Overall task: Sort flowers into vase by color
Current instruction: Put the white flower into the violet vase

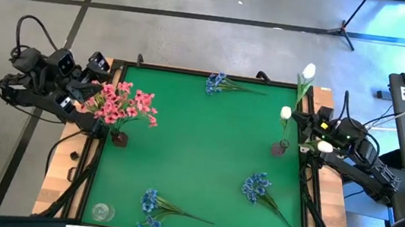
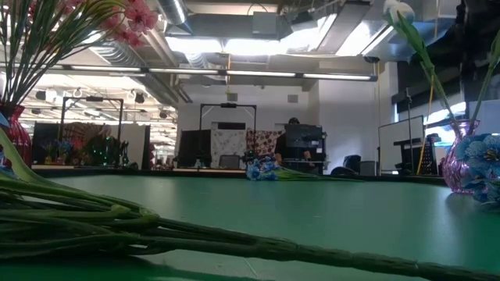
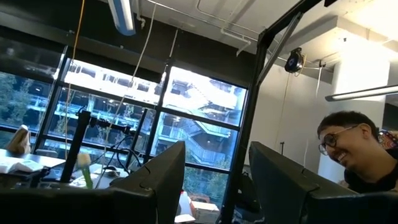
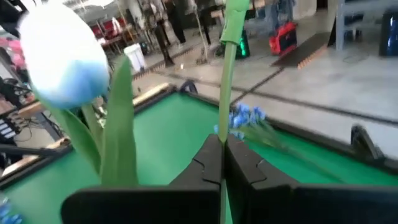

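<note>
The right end effector (image 4: 222,163) sits at the tabletop's (image 1: 198,151) right edge, fingers clenched on a green stem (image 4: 227,74) of a white tulip (image 1: 309,71), just beside the right vase (image 1: 280,148), which already holds a white bud (image 1: 286,112). The left end effector (image 1: 95,64) waits off the left edge behind the pink flowers (image 1: 122,103) standing in the left vase (image 1: 119,138) (its fingers are partly open). Blue sprigs lie flat: one at the far edge (image 1: 216,83), two near the front (image 1: 151,203) (image 1: 257,186).
</note>
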{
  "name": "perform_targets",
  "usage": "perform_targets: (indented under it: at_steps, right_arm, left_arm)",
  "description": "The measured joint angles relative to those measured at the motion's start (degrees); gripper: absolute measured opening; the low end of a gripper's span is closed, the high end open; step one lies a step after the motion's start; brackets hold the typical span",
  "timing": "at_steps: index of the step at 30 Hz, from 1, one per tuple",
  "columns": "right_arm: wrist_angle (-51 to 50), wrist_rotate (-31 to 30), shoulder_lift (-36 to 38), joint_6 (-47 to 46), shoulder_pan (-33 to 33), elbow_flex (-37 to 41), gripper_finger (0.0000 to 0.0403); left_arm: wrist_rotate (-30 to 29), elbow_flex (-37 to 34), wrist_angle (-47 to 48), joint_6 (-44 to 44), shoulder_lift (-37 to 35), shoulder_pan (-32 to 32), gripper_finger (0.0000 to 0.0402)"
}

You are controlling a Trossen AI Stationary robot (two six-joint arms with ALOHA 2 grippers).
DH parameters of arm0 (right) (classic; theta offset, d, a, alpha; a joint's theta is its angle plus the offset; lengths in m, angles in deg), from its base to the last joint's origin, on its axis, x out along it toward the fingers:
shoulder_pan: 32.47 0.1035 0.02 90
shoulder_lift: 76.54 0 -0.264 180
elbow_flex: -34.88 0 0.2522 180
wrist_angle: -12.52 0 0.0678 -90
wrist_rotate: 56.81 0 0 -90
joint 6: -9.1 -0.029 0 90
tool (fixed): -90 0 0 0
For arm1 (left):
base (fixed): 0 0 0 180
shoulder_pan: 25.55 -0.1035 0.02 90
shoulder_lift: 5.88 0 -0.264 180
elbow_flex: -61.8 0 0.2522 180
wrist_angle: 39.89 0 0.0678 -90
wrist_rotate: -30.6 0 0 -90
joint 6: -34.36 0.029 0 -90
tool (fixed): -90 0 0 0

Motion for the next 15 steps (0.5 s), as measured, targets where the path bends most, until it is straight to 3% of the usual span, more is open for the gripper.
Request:
perform_targets:
  at_steps: [7,15]
  right_arm:
    - [2.2,1.2,0.0,-0.8,0.0,2.8,0.0001]
    - [0.0,-0.1,0.0,2.2,0.0,-3.6,0.0001]
  left_arm:
    - [0.0,0.0,0.0,0.0,0.0,0.0,0.0174]
    - [0.0,0.0,0.0,1.4,0.0,0.0,0.0174]
